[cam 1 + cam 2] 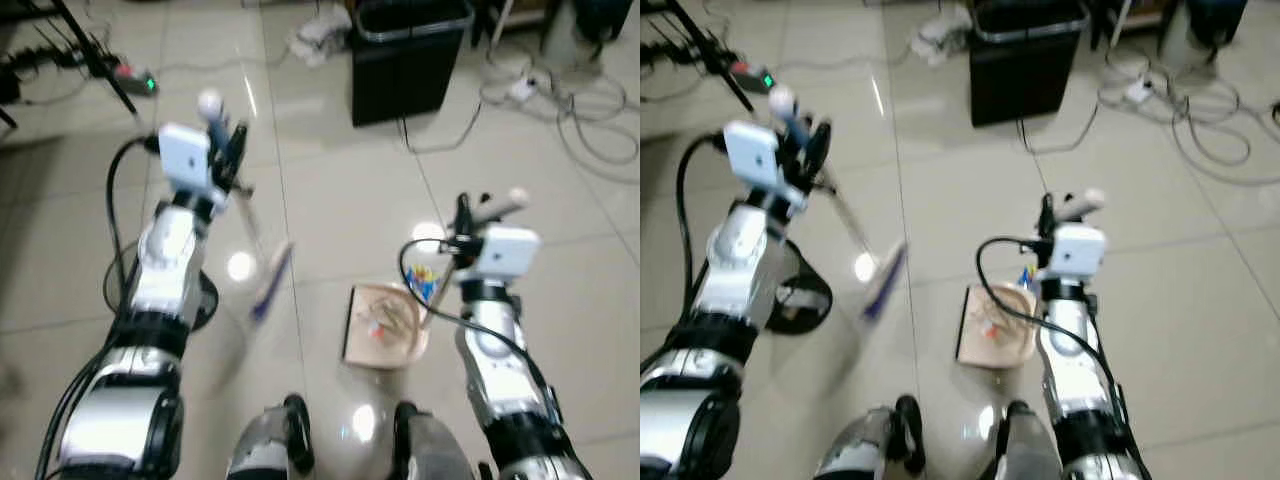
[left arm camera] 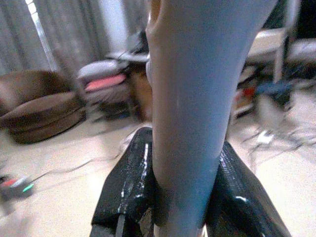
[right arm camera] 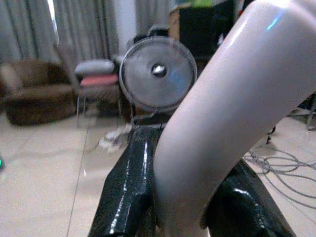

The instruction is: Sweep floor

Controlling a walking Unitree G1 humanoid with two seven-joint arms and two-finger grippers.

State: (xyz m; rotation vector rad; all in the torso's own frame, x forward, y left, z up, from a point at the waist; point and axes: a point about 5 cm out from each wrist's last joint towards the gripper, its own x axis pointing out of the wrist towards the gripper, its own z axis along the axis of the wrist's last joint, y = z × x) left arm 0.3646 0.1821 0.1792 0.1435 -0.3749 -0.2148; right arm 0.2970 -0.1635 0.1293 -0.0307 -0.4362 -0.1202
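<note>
Broom in my left gripper, dustpan in my right, both clenched on their handles.

Head views: my left gripper (image 1: 222, 150) gripped the broom (image 1: 268, 282) near its top, its blurred head on the tiles at 10 o'clock of the dustpan (image 1: 382, 325), held by my right gripper (image 1: 470, 215). Both looked light and stiff, the handles probably slick. A black bin (image 1: 405, 58) stood at 12 o'clock, cables (image 1: 590, 120) at 2.
Left wrist: fingers (image 2: 128, 187) pinched the blue handle.
Right wrist: fingers (image 3: 131, 182) clamped the pale handle; a fan (image 3: 158, 74) stood beyond.
</note>
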